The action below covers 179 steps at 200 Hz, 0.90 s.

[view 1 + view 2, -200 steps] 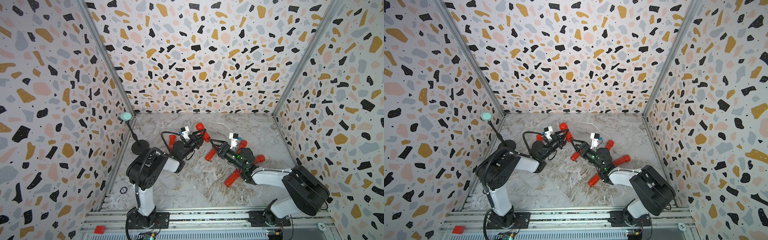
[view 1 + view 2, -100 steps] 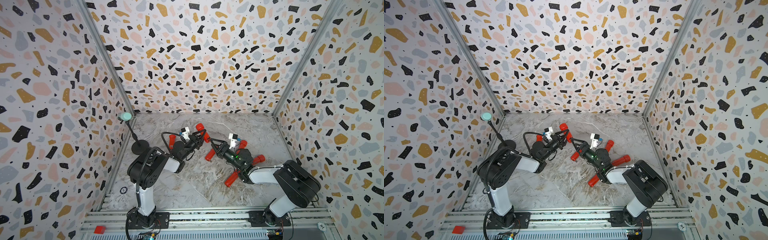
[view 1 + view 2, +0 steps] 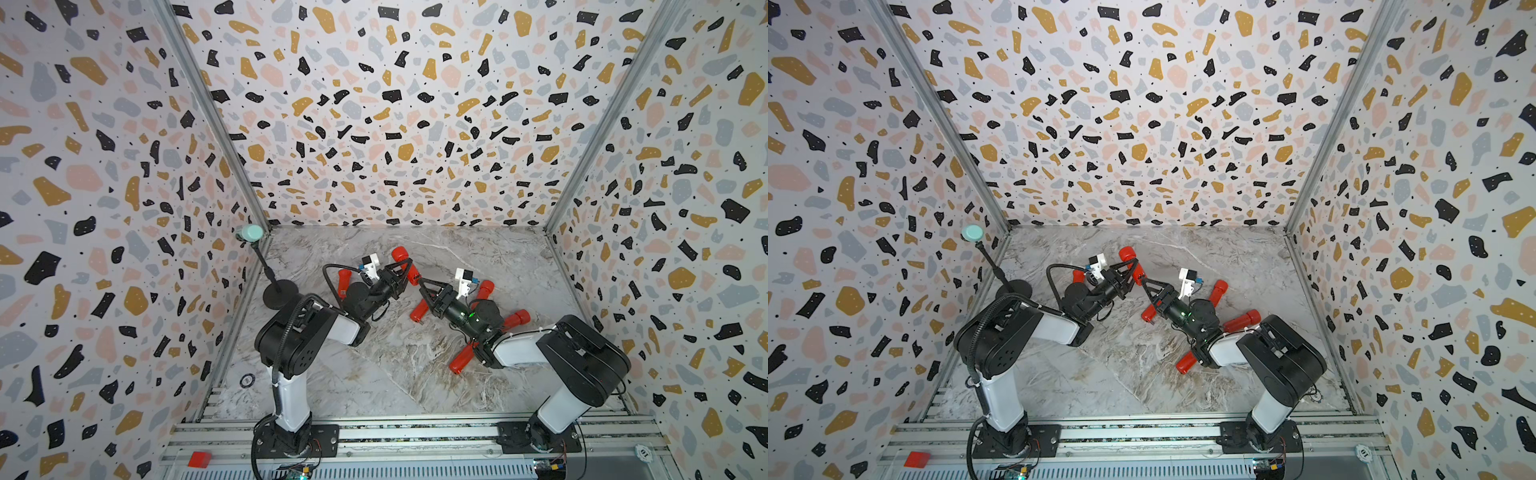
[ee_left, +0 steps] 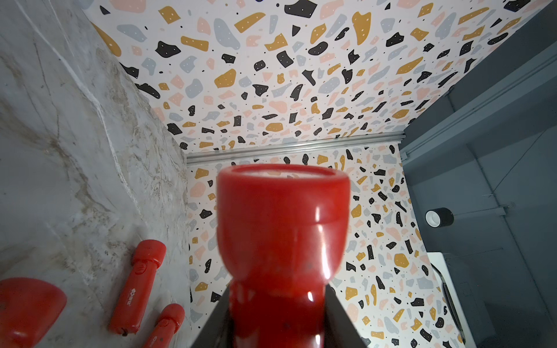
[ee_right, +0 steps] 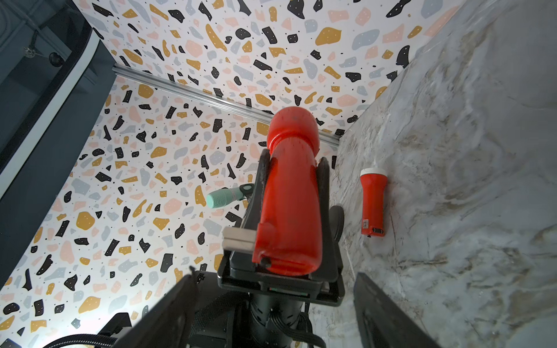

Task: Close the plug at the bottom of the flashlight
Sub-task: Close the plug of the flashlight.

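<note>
My left gripper [image 3: 405, 266] is shut on a red flashlight [image 3: 402, 257] and holds it above the table, as both top views show [image 3: 1128, 257]. In the right wrist view the flashlight [image 5: 289, 192] points away, its bottom end toward the camera. The silver plug [image 5: 238, 239] sticks out sideways there. My right gripper [image 3: 420, 282] stands open just off that bottom end, its dark fingers [image 5: 382, 313] wide apart with nothing between them. The left wrist view is filled by the flashlight's head [image 4: 283, 223].
Several other red flashlights lie on the marble table, one behind the left arm [image 3: 343, 282] and others round the right arm [image 3: 419, 311] [image 3: 516, 319] [image 3: 461, 360]. A microphone [image 3: 249, 233] stands on a black stand at the back left.
The right arm's shoulder has swung slightly left and its jaws have drawn a little closer together. The left gripper keeps the flashlight where it was.
</note>
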### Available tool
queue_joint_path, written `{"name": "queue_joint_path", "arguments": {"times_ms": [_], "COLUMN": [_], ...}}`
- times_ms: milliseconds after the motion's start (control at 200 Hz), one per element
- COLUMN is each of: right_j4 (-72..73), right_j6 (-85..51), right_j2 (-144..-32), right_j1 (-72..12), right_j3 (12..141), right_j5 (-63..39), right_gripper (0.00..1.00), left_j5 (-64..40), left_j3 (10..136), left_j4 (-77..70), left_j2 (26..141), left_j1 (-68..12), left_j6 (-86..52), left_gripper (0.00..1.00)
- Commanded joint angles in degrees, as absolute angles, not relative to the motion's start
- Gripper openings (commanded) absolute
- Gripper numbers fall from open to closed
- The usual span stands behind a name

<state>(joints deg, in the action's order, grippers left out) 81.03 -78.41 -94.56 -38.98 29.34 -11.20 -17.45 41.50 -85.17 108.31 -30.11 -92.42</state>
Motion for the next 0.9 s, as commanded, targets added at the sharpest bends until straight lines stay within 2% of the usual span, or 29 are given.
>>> {"name": "queue_joint_path", "arguments": {"times_ms": [0, 205, 891], "right_j4": [84.2, 86.0, 90.8], "right_j6": [-78.6, -79.3, -79.6], "right_j2": [-94.0, -95.3, -98.0], "right_j1": [-39.3, -39.4, -40.0], "right_j3": [31.0, 31.0, 30.7], "right_j5": [-10.5, -10.2, -8.5], "right_gripper": [0.8, 0.74, 0.68], "left_j5": [-17.6, -17.6, -17.8], "left_j3": [41.2, 41.3, 41.3], "left_j4": [-90.7, -90.8, -91.1], "left_j2": [108.3, 108.4, 108.8], "left_j1": [-29.8, -29.8, -29.8], "left_j6": [-92.4, -92.4, -92.7], "left_gripper": [0.0, 0.0, 0.0]}}
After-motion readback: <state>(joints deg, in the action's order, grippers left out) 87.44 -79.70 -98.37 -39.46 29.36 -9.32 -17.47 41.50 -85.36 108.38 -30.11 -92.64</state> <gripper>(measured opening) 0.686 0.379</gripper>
